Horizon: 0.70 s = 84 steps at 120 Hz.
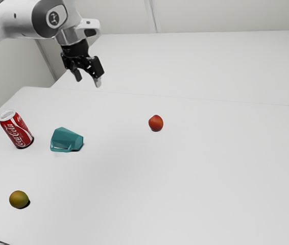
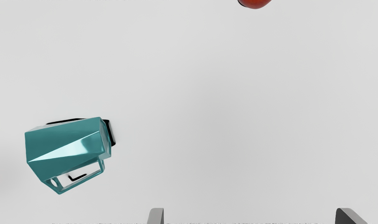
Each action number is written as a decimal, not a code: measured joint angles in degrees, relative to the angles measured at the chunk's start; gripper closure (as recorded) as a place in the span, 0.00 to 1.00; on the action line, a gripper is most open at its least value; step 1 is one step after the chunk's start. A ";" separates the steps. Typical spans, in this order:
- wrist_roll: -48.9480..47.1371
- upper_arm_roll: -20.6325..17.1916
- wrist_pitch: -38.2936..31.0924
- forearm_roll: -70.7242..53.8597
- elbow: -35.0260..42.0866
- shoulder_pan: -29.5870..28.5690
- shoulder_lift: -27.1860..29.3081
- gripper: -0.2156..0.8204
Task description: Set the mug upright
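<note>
The claw [image 1: 88,80] hangs open and empty; pinched off-centre on its slanting sides, the mug [image 1: 67,140], lying sideways, might roll away.

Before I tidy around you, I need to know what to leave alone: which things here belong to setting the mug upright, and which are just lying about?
Part of the job:
- teal mug, lying on its side
- my pincer, open and empty

Just lying about:
- red Coca-Cola can
- small red fruit
- greenish-brown ball-shaped item
</note>
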<state>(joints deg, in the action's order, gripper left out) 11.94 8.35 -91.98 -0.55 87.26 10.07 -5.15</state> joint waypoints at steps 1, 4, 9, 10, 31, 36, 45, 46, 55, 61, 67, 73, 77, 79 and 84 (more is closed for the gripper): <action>0.06 0.04 -0.02 0.02 0.12 0.00 0.11 0.21; 0.24 0.12 -0.10 0.10 0.38 -0.04 0.41 0.21; 0.49 0.30 -0.25 0.43 0.62 -0.13 0.66 0.21; 0.53 0.34 -0.28 0.48 0.65 -0.13 0.68 0.21; 1.35 3.73 -1.24 5.29 -0.29 -0.31 -2.79 0.21; 1.53 4.09 -1.24 7.15 -1.42 -1.33 -4.51 0.21; 1.86 4.02 0.20 11.34 -6.16 -4.86 -9.23 0.21; 1.89 3.95 0.44 11.85 -6.71 -5.38 -9.78 0.21; 2.20 0.22 2.59 16.62 -9.84 -12.63 -13.69 0.21; 2.39 -5.08 3.95 19.11 -12.15 -19.07 -16.31 0.21; 2.55 -10.35 5.37 20.81 -15.02 -24.93 -19.18 0.21; 2.69 -16.16 6.56 21.93 -16.38 -31.34 -21.42 0.21; 2.78 -19.49 7.26 22.46 -16.79 -35.09 -22.65 0.21; 2.82 -20.72 7.60 22.67 -16.92 -36.60 -23.19 0.21; 2.92 -22.82 8.42 23.06 -17.11 -39.79 -24.35 0.21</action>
<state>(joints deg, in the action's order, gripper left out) 14.86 -14.48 -83.56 22.51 70.15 -29.72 -29.50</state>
